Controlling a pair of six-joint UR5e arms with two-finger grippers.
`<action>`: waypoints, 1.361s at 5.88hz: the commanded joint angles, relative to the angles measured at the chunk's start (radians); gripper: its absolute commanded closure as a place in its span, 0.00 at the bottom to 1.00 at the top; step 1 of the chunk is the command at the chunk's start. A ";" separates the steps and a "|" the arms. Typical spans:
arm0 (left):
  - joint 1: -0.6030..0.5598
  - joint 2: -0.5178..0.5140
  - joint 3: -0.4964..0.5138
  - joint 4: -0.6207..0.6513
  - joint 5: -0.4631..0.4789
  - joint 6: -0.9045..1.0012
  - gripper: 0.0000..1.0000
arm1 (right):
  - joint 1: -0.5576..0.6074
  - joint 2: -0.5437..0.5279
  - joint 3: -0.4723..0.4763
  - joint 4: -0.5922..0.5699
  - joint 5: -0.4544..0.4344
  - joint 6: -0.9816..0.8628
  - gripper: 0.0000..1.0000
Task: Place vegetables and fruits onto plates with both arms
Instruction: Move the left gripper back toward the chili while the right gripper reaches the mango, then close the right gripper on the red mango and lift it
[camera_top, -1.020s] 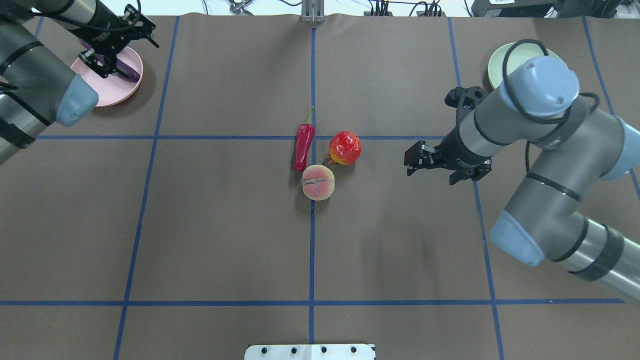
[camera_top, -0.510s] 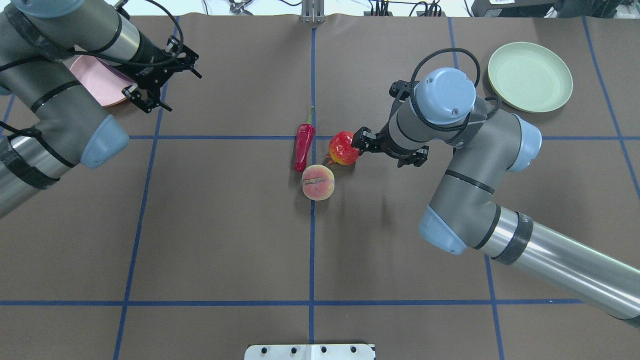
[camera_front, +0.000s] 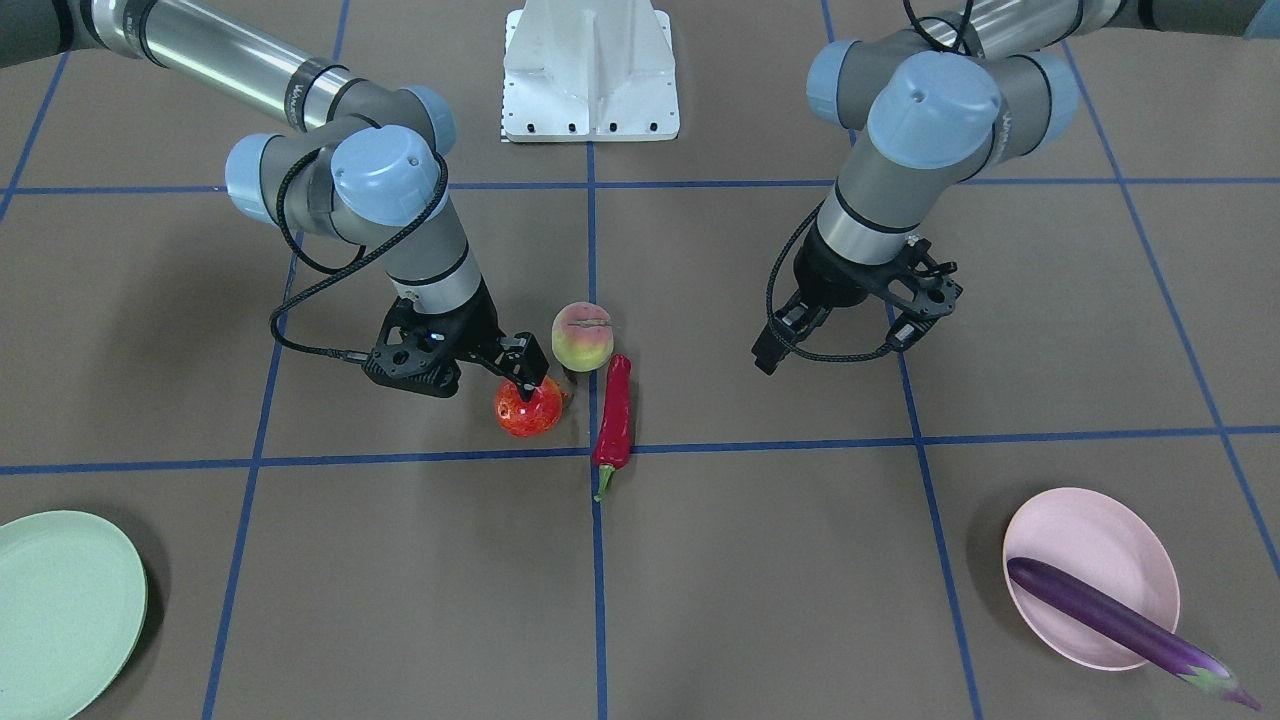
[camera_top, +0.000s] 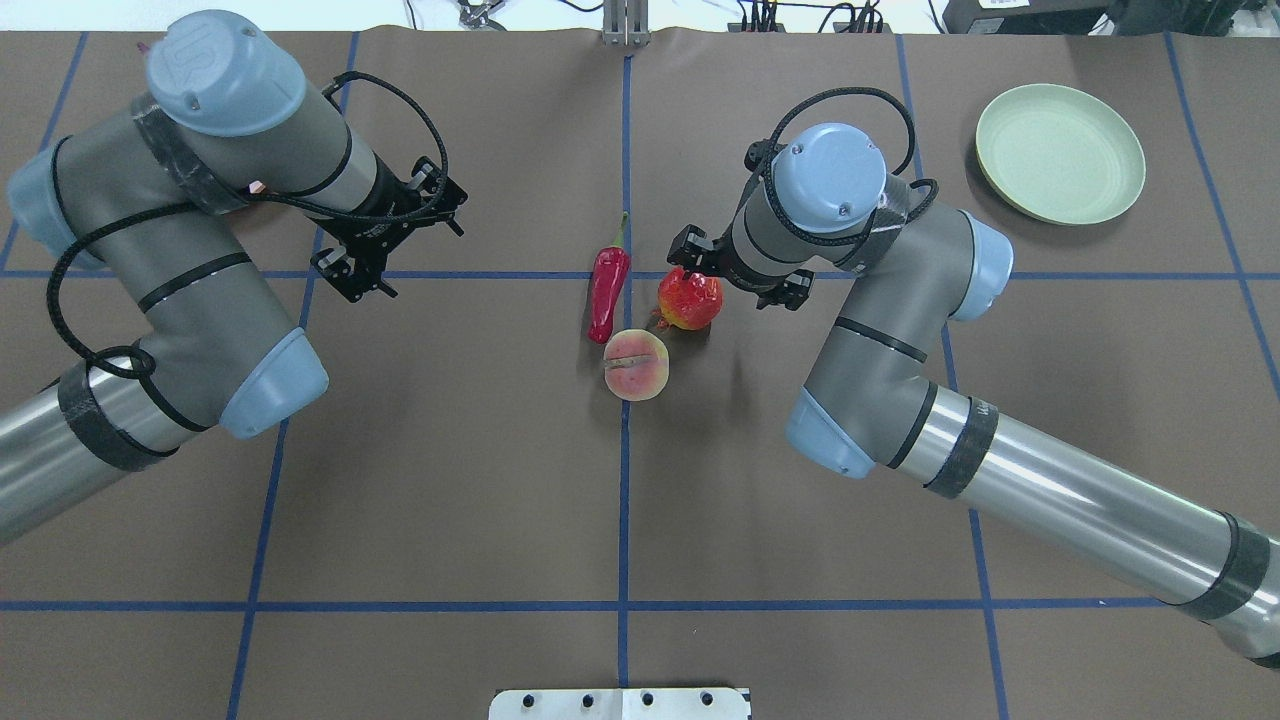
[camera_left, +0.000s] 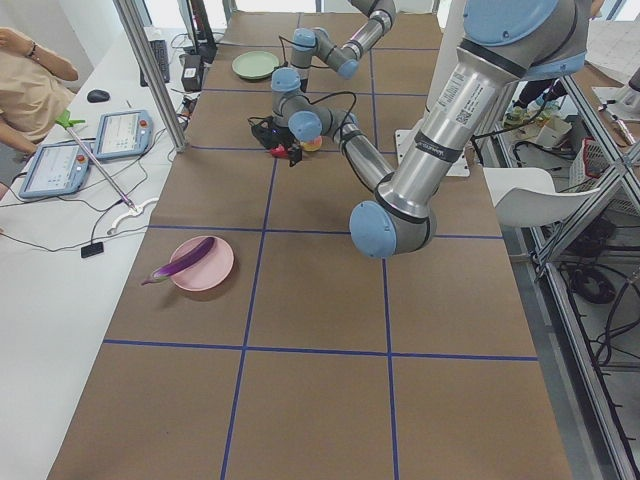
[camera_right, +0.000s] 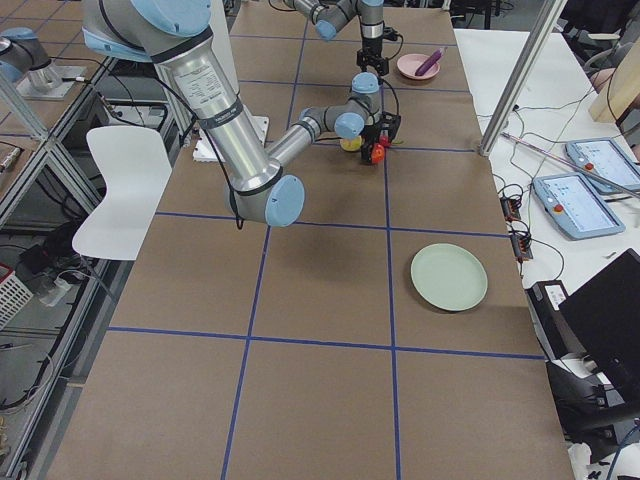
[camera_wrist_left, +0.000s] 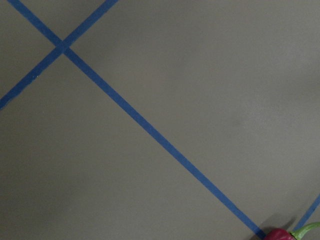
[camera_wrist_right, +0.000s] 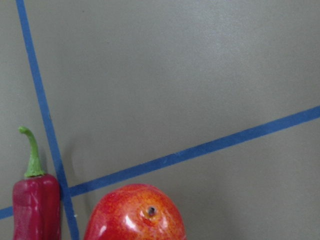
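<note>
The round red-orange fruit (camera_top: 690, 300) lies at the table's middle, next to the red chili pepper (camera_top: 606, 290) and the peach (camera_top: 636, 365). My right gripper (camera_top: 712, 272) is open and hangs just over the fruit (camera_front: 528, 410), fingertips at its top. My left gripper (camera_top: 385, 245) is open and empty above bare table, left of the chili. In the front-facing view the purple eggplant (camera_front: 1100, 610) lies across the pink plate (camera_front: 1090, 520), its cap over the rim. The mint green plate (camera_top: 1060, 155) is empty at the far right.
Blue tape lines grid the brown table. The white pedestal base (camera_front: 590, 70) stands at the robot's side. In the overhead view my left arm hides the pink plate. An operator and tablets (camera_left: 120, 135) sit beyond the table's far edge.
My right arm swung left from near the green plate to the red-orange fruit. My left arm left the pink plate, with the eggplant lying on it, and moved toward the middle.
</note>
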 joint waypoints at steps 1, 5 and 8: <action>0.004 0.000 -0.002 0.006 0.004 0.000 0.00 | -0.005 0.003 -0.064 0.110 -0.004 0.049 0.00; 0.004 -0.002 -0.004 0.009 0.004 0.000 0.00 | -0.013 -0.003 -0.083 0.229 -0.004 0.123 0.02; 0.004 -0.003 -0.004 0.011 0.004 -0.002 0.00 | -0.016 -0.005 -0.083 0.229 -0.004 0.134 0.22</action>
